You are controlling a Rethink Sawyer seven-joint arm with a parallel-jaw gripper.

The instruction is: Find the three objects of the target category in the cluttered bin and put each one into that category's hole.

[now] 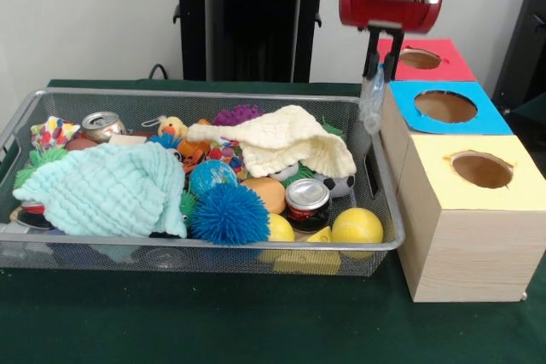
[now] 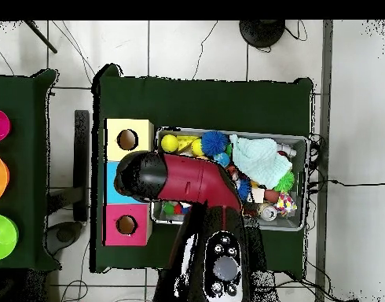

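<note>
Your gripper (image 1: 381, 64) hangs above the gap between the bin (image 1: 205, 249) and the row of boxes, its two black fingers drawn close on a wrinkly see-through plastic item (image 1: 372, 104) that dangles below them, just beside the blue-surround hole (image 1: 445, 106). I judge the step in hand to be the carry: one target object is grasped and lifted clear of the bin, not yet delivered

In the overhead view the arm's black end covers much of the blue box and hides the item, so alignment cannot be confirmed there

The next move calls for a short shift toward the boxes until the item hangs over the opening, then release. Mind the limp plastic snagging the box's edge

No other see-through items show among the cloths (image 1: 111, 189), balls and cans (image 1: 307, 202); they may lie hidden beneath
</note>
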